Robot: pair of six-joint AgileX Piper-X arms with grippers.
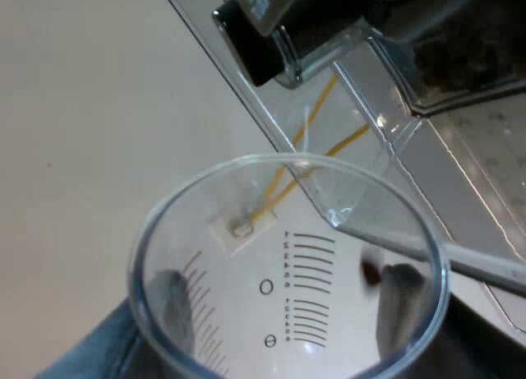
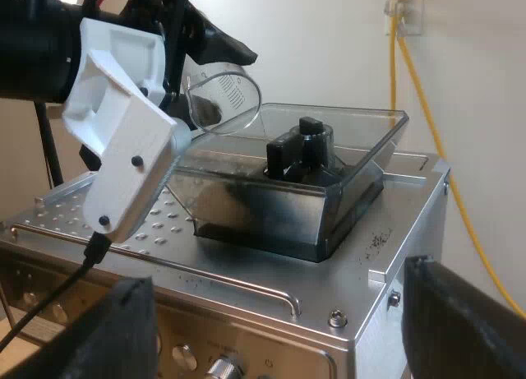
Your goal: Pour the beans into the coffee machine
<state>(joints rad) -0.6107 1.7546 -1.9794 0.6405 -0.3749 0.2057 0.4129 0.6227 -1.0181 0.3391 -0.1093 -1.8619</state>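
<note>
left end effector (image 1: 285, 313) grips measuring glass (image 1: 271, 231), half hidden behind it.

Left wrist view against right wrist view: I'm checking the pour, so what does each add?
Left wrist view: the measuring glass from inside, nearly empty but for one bean-like bit, my fingers showing through its wall. Right wrist view: the espresso machine's top and my open right gripper. Both: my left gripper holding the glass tilted over the bean hopper.

1. The measuring glass (image 1: 288, 256) is cut off at its base by the edge, and its printed numerals are too small to read.
2. The left tool (image 1: 283, 313) has fingers (image 1: 168, 301) that show as dark blurs through the glass wall.
3. The bean hopper (image 2: 345, 198) has dark, smeared walls that hide its contents.
</note>
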